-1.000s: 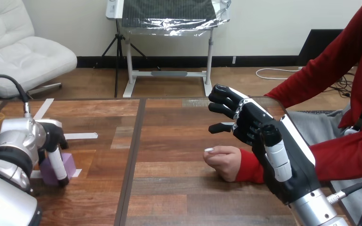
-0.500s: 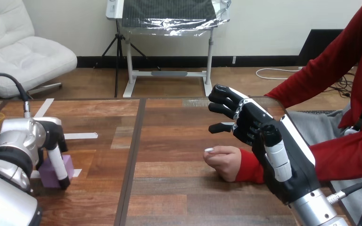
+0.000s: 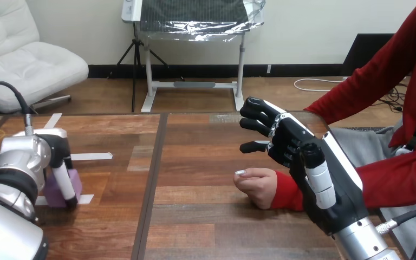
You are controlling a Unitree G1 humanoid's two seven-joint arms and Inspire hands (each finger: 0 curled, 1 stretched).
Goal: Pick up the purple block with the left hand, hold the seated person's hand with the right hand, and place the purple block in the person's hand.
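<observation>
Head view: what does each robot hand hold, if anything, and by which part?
The left robot hand grips the purple block, one finger down its near face. The right robot hand holds nothing, open above the person's hand.

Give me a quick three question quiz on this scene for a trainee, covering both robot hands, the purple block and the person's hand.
1. True or false: the right hand has its fingers curled round the person's hand.
2. Where is the purple block? A: in the person's hand. B: in the grip of the left hand, at the table's left side. C: in the right hand.
3. Fill the gap: the person's hand rests on the table closed in a ____.

Key: 1 false, the right hand is open with its fingers straight. 2 B. 3 fist.
</observation>
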